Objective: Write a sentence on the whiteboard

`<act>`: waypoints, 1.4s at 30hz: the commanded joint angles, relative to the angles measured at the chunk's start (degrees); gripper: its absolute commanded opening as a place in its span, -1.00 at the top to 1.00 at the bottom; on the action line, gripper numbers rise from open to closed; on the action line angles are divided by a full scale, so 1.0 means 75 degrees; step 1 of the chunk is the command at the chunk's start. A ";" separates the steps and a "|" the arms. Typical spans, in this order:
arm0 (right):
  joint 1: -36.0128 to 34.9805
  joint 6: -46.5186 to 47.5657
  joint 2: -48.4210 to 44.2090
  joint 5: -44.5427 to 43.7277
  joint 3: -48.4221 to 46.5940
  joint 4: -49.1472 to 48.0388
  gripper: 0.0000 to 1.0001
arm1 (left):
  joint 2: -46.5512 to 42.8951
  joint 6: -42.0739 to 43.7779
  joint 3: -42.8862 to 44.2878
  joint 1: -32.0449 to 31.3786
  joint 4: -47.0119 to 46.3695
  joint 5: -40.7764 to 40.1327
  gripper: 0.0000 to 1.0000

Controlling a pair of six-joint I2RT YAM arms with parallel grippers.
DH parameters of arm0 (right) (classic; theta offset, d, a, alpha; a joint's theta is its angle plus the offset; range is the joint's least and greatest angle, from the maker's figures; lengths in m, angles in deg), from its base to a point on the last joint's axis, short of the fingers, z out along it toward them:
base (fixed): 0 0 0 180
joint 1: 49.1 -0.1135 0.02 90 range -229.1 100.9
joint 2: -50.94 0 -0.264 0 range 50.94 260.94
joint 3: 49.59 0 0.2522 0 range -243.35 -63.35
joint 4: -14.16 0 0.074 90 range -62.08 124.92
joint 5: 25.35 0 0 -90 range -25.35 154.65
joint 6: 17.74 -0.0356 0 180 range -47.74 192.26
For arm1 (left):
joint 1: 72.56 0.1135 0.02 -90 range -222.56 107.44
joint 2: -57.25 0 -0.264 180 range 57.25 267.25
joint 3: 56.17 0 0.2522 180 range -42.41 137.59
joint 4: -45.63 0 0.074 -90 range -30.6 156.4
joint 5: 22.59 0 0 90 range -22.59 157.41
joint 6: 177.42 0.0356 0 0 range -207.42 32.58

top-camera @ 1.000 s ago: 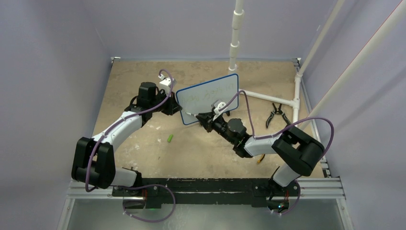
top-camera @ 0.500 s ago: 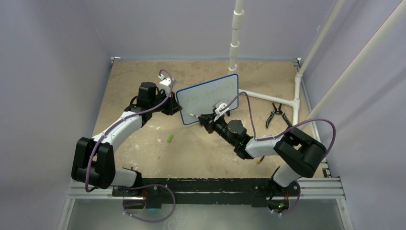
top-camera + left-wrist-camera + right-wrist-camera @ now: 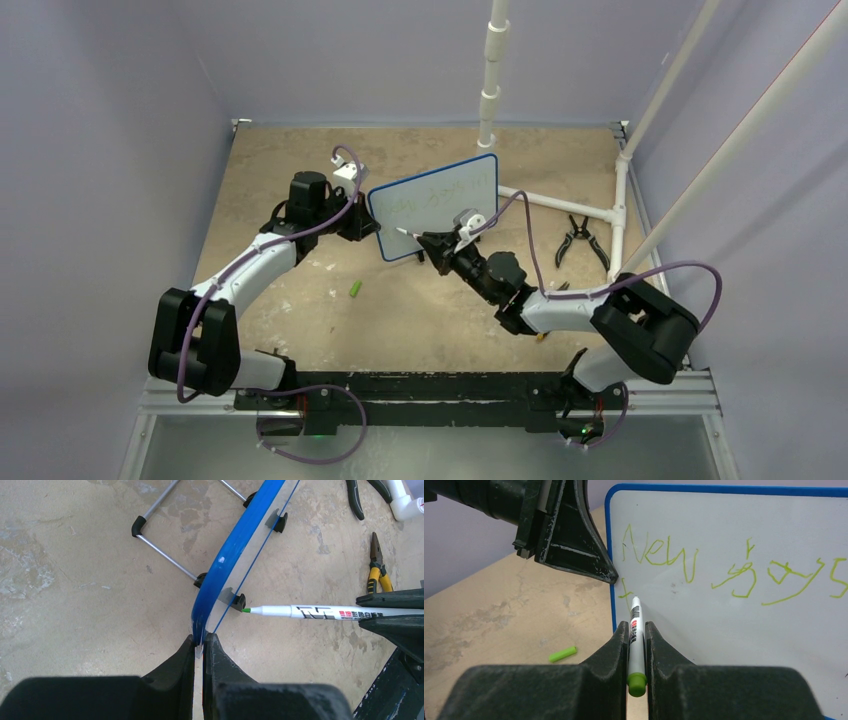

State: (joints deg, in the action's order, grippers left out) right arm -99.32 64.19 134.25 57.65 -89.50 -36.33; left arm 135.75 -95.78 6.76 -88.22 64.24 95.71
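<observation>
The whiteboard (image 3: 432, 203), white with a blue frame, stands tilted mid-table. My left gripper (image 3: 200, 641) is shut on its left blue edge (image 3: 234, 547). The sentence (image 3: 664, 560) is green handwriting: a first row across the board, and one short stroke (image 3: 624, 591) under it at the left. My right gripper (image 3: 636, 627) is shut on a white marker (image 3: 635, 635) with a green end. Its tip touches or nearly touches the board by that lower stroke. From the left wrist, the marker (image 3: 320, 612) points at the board's face from the right.
A green marker cap (image 3: 355, 289) lies on the tan table left of centre. Black pliers (image 3: 578, 238) and white pipes (image 3: 560, 205) sit at the right. Yellow-handled pliers (image 3: 377, 570) lie near the right arm. The board's wire stand (image 3: 160, 550) props it from behind.
The right arm has drawn back a little, and the marker tip has crept slightly up near the board's lower-left edge. The left arm and the board have not moved.
</observation>
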 commanded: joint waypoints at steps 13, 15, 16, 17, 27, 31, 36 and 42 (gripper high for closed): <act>-0.0019 0.0363 0.0705 -0.0274 -0.0844 -0.0276 1.00 | -0.0224 0.0000 0.0206 -0.0021 -0.0172 0.0013 1.00; -0.0022 0.0311 0.0669 -0.0392 -0.0739 -0.0265 1.00 | -0.0230 0.0001 0.0208 -0.0021 -0.0165 0.0019 1.00; -0.0020 0.0253 0.0634 -0.0421 -0.0657 -0.0234 1.00 | -0.0235 0.0001 0.0221 -0.0021 -0.0165 0.0024 1.00; -0.0028 0.0171 0.0605 -0.0420 -0.0572 -0.0193 1.00 | -0.0236 -0.0010 0.0220 -0.0021 -0.0165 0.0024 1.00; -0.0031 -0.0270 0.0655 -0.0452 -0.0080 0.0119 1.00 | -0.0271 -0.0024 0.0226 -0.0021 -0.0183 0.0036 1.00; -0.0031 -0.0194 0.0629 -0.0529 -0.0149 0.0055 1.00 | -0.0271 -0.0022 0.0221 -0.0022 -0.0187 0.0036 1.00; -0.0031 -0.0090 0.0623 -0.0554 -0.0312 -0.0151 1.00 | -0.0271 -0.0022 0.0207 -0.0030 -0.0197 0.0048 1.00; -0.0031 -0.0048 0.0588 -0.0514 -0.0447 -0.0343 1.00 | -0.0265 -0.0022 0.0215 -0.0031 -0.0195 0.0048 1.00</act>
State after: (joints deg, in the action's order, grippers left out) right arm -99.51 62.90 139.41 55.31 -90.42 -34.69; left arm 135.66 -95.75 6.76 -88.29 64.41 95.29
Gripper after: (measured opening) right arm 0.137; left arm 0.041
